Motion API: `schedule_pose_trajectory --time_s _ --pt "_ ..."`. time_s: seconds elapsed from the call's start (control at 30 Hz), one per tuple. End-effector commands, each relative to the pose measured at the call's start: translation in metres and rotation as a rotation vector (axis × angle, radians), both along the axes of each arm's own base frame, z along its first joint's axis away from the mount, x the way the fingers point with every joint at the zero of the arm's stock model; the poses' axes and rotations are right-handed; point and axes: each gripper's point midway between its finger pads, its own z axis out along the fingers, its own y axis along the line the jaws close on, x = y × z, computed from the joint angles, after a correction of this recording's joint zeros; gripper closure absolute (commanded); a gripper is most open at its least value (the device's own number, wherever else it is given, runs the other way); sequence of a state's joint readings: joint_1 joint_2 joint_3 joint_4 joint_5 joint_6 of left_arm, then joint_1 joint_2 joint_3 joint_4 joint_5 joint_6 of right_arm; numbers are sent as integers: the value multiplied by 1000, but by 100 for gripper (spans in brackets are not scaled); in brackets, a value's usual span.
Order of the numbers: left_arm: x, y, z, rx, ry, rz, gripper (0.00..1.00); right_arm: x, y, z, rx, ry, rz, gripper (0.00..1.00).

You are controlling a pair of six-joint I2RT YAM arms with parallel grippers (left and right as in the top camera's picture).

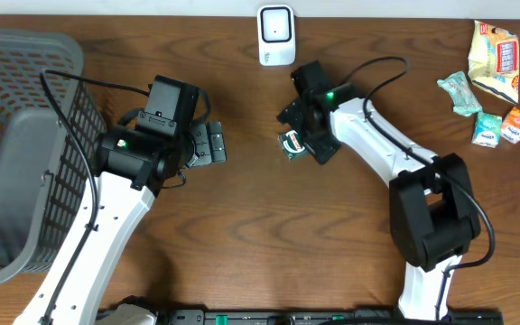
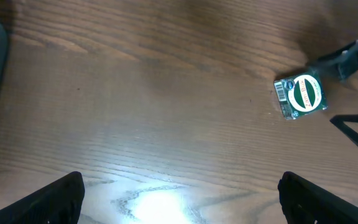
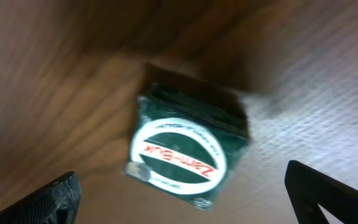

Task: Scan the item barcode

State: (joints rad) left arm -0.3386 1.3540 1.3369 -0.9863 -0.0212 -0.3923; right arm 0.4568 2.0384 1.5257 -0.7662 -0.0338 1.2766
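Brown wooden table (image 1: 242,235), grey mesh basket (image 1: 25,54) at left edge, white scanner (image 1: 276,34) far centre, small green box (image 1: 292,144) mid-table, snack packets (image 1: 490,81) clustered far right.

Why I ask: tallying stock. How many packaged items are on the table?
5: yellow bag, mint packet, teal packet, orange packet far right; green box under right end effector. Basket may hide others.

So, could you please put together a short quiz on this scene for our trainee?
1. True or false: the green box lies on the table by the open right gripper.
2. The white scanner stands at the table's: A far edge; B near edge; C left edge.
3. What stands on the left side of the table?
Key: 1 true; 2 A; 3 the grey basket.
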Motion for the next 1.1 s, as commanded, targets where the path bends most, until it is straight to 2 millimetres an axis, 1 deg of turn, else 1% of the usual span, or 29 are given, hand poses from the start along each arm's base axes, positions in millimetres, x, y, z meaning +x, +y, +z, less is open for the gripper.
schedule_pose_trajectory --time_s 0.0,0.13,0.2,0.33,0.47,0.63,0.73,0.83,1.07 --pt "1 -3 6 -7 -15 -11 2 4 -1 -4 -50 -34 -45 1" --pt "1 -3 6 -7 -15 -12 2 3 0 -5 -75 -47 -78 1" --pt "1 -3 6 -7 -15 -11 2 3 0 -9 -82 -42 -96 1" --pt "1 -3 6 -7 -15 -11 2 1 1 -24 -86 -15 -125 1" --pt "1 -3 6 -7 -15 -11 2 7 6 -40 -70 -12 -118 1" --pt "1 -3 6 -7 -15 -11 2 8 9 -48 -33 12 -115 1" --pt "1 -3 6 -7 -15 -12 2 8 7 -49 -49 9 -82 3" --pt "1 -3 6 -7 -15 -12 2 -1 1 -53 -87 40 -79 12" --pt "1 -3 6 -7 -15 -12 2 -16 -20 -62 -172 109 -74 16"
